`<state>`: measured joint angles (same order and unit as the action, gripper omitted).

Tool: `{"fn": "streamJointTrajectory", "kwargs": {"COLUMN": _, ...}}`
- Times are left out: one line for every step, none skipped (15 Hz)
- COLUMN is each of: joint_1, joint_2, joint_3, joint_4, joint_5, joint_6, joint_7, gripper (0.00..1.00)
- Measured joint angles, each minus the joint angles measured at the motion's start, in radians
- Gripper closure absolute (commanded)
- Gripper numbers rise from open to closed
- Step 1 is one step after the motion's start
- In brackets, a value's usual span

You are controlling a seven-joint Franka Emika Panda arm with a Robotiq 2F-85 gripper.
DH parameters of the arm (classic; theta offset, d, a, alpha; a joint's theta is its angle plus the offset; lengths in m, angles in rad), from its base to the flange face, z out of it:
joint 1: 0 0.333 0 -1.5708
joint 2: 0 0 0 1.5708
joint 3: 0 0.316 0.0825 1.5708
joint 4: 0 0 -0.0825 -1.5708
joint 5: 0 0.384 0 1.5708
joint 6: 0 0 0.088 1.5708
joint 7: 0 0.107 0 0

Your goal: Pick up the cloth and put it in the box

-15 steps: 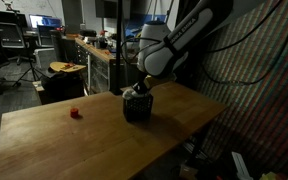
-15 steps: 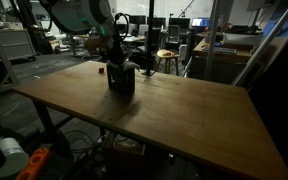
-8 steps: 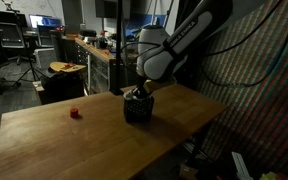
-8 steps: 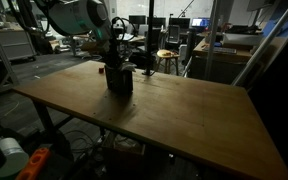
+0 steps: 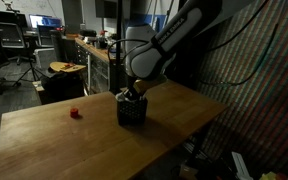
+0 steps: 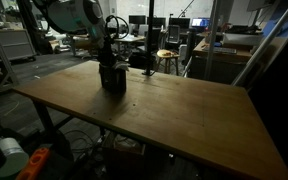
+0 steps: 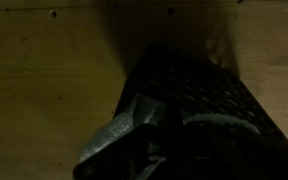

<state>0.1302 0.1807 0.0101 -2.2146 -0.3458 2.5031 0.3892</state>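
Observation:
The black mesh box (image 5: 131, 112) (image 6: 112, 80) stands upright on the wooden table (image 5: 64, 145). My gripper (image 5: 134, 93) (image 6: 108, 62) is down at the box's top opening, fingers shut. The wrist view is very dark. It shows the box's perforated wall (image 7: 209, 85) filling the right half and one metal finger (image 7: 114, 140) low on the left against it. A pale curved strip (image 7: 219, 120) lies inside the box; I cannot tell whether it is the cloth. No cloth shows on the table in either exterior view. What sits between the fingers is hidden.
A small red object (image 5: 75, 113) lies on the table away from the box. The table's edges (image 6: 134, 130) are near. Chairs, benches and desks (image 5: 74, 60) crowd the background, and a mesh panel (image 5: 264, 70) stands behind the arm.
The gripper has moved sideways toward the red object's side, and the box has slid along the table with it. The fingers have stayed shut.

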Motion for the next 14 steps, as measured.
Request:
{"fn": "streamJointTrajectory", "kwargs": {"joint_1": 0.003, "joint_2": 0.01, "joint_3": 0.003, "joint_4": 0.017, "joint_5": 0.0, "joint_6": -0.018, "joint_7": 0.0, "gripper": 0.94}}
{"fn": "streamJointTrajectory", "kwargs": {"joint_1": 0.006, "joint_2": 0.021, "joint_3": 0.005, "joint_4": 0.036, "joint_5": 0.0, "joint_6": -0.034, "joint_7": 0.0, "gripper": 0.69}}
{"fn": "streamJointTrajectory", "kwargs": {"joint_1": 0.009, "joint_2": 0.031, "joint_3": 0.006, "joint_4": 0.053, "joint_5": 0.0, "joint_6": -0.047, "joint_7": 0.001, "gripper": 0.69}}
{"fn": "streamJointTrajectory", "kwargs": {"joint_1": 0.011, "joint_2": 0.041, "joint_3": 0.006, "joint_4": 0.069, "joint_5": 0.0, "joint_6": -0.057, "joint_7": 0.001, "gripper": 0.65}}
{"fn": "streamJointTrajectory", "kwargs": {"joint_1": 0.013, "joint_2": 0.051, "joint_3": 0.006, "joint_4": 0.085, "joint_5": 0.0, "joint_6": -0.065, "joint_7": 0.003, "gripper": 0.57}}
{"fn": "streamJointTrajectory", "kwargs": {"joint_1": 0.014, "joint_2": 0.058, "joint_3": 0.006, "joint_4": 0.098, "joint_5": 0.0, "joint_6": -0.069, "joint_7": 0.005, "gripper": 0.5}}
{"fn": "streamJointTrajectory", "kwargs": {"joint_1": 0.015, "joint_2": 0.065, "joint_3": 0.006, "joint_4": 0.109, "joint_5": 0.0, "joint_6": -0.074, "joint_7": 0.007, "gripper": 0.41}}
{"fn": "streamJointTrajectory", "kwargs": {"joint_1": 0.015, "joint_2": 0.07, "joint_3": 0.006, "joint_4": 0.119, "joint_5": 0.0, "joint_6": -0.079, "joint_7": 0.009, "gripper": 0.34}}
{"fn": "streamJointTrajectory", "kwargs": {"joint_1": 0.015, "joint_2": 0.073, "joint_3": 0.006, "joint_4": 0.126, "joint_5": 0.0, "joint_6": -0.083, "joint_7": 0.011, "gripper": 0.28}}
{"fn": "streamJointTrajectory", "kwargs": {"joint_1": 0.015, "joint_2": 0.074, "joint_3": 0.006, "joint_4": 0.132, "joint_5": 0.0, "joint_6": -0.085, "joint_7": 0.013, "gripper": 0.19}}
{"fn": "streamJointTrajectory", "kwargs": {"joint_1": 0.015, "joint_2": 0.074, "joint_3": 0.005, "joint_4": 0.137, "joint_5": 0.0, "joint_6": -0.086, "joint_7": 0.015, "gripper": 0.13}}
{"fn": "streamJointTrajectory", "kwargs": {"joint_1": 0.015, "joint_2": 0.074, "joint_3": 0.004, "joint_4": 0.142, "joint_5": 0.0, "joint_6": -0.087, "joint_7": 0.018, "gripper": 0.05}}
{"fn": "streamJointTrajectory", "kwargs": {"joint_1": 0.015, "joint_2": 0.073, "joint_3": 0.003, "joint_4": 0.146, "joint_5": 0.0, "joint_6": -0.087, "joint_7": 0.02, "gripper": 0.01}}
{"fn": "streamJointTrajectory", "kwargs": {"joint_1": 0.015, "joint_2": 0.073, "joint_3": 0.002, "joint_4": 0.15, "joint_5": 0.0, "joint_6": -0.088, "joint_7": 0.021, "gripper": 0.0}}
